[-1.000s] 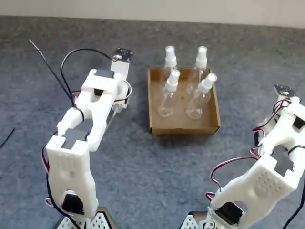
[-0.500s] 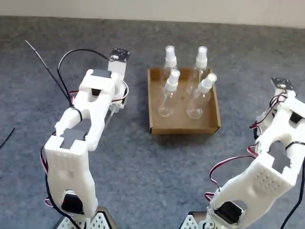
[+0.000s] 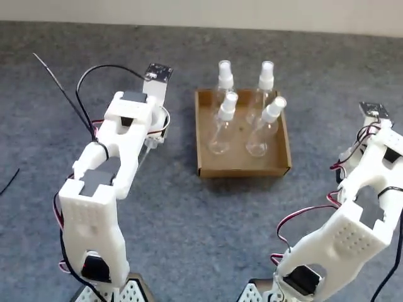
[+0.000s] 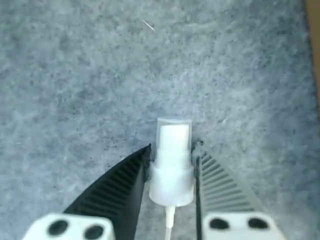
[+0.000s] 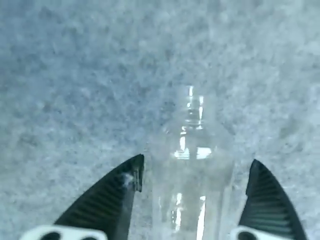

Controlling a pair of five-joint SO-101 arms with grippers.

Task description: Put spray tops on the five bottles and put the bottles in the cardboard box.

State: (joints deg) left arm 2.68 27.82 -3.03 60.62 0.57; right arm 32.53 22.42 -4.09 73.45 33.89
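My left gripper (image 4: 171, 150) is shut on a white spray top (image 4: 171, 165), held just over the grey carpet; its thin dip tube points back toward the wrist. In the high view this arm's gripper (image 3: 155, 139) hangs left of the cardboard box (image 3: 203, 135). Several clear bottles (image 3: 220, 129) with white spray tops stand inside the box. My right gripper (image 5: 195, 172) is open around a clear uncapped bottle (image 5: 192, 165) lying on the carpet, with a gap on each side. The right arm (image 3: 371, 189) stands right of the box.
Grey carpet covers the table. A thin black cable (image 3: 60, 82) runs from the left arm toward the far left, and another wire end (image 3: 7, 181) lies at the left edge. Open carpet lies in front of the box.
The left arm has drawn slightly away from the box with the spray top. The right arm has shifted a little farther back, then both have held still.
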